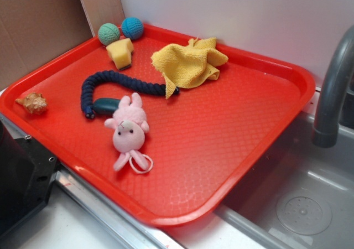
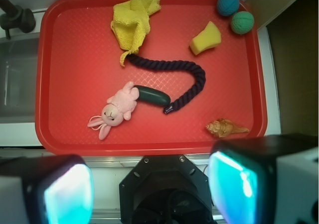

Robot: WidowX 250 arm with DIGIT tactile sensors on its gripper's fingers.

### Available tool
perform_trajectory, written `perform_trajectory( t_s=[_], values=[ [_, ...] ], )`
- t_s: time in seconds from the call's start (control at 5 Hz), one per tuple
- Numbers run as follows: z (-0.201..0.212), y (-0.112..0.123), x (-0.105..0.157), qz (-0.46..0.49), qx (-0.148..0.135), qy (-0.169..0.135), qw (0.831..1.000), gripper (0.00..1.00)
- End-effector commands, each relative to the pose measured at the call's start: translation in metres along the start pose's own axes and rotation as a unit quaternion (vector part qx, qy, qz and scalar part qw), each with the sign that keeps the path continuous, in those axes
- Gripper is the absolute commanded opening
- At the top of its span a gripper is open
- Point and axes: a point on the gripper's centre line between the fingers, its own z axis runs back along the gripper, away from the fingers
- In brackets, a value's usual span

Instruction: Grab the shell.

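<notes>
Wrist view: shell (image 2: 227, 128) seen lower right, lying sideways, just above right finger (image 2: 239, 184); gripper (image 2: 152, 186) held wide open, empty.

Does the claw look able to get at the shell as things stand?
Probably yes: the shell lies alone near the red tray's edge, apart from the rope, and the claw is open.

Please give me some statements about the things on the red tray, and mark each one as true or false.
1. The shell lies near one edge of the red tray. True.
2. The fingers already grip the shell. False: they are open and apart from it.
3. The pink plush bunny touches the dark green pickle-shaped toy. True.
4. The yellow cloth covers the shell. False: the cloth lies far from it, over one end of the dark rope.
</notes>
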Motion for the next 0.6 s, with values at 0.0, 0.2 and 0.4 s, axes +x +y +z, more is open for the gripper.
perform_trajectory(
  t_s=[0.0,0.2,0.4],
  values=[
    [0.000,0.000,0.000,0.000,0.000,0.000,1.000,1.00],
    [-0.048,0.052,-0.005,0.126,0.017,0.100,0.987,1.00],
    [-0.085,0.103,-0.014,0.248,0.041,0.138,0.958,1.00]
  ],
)
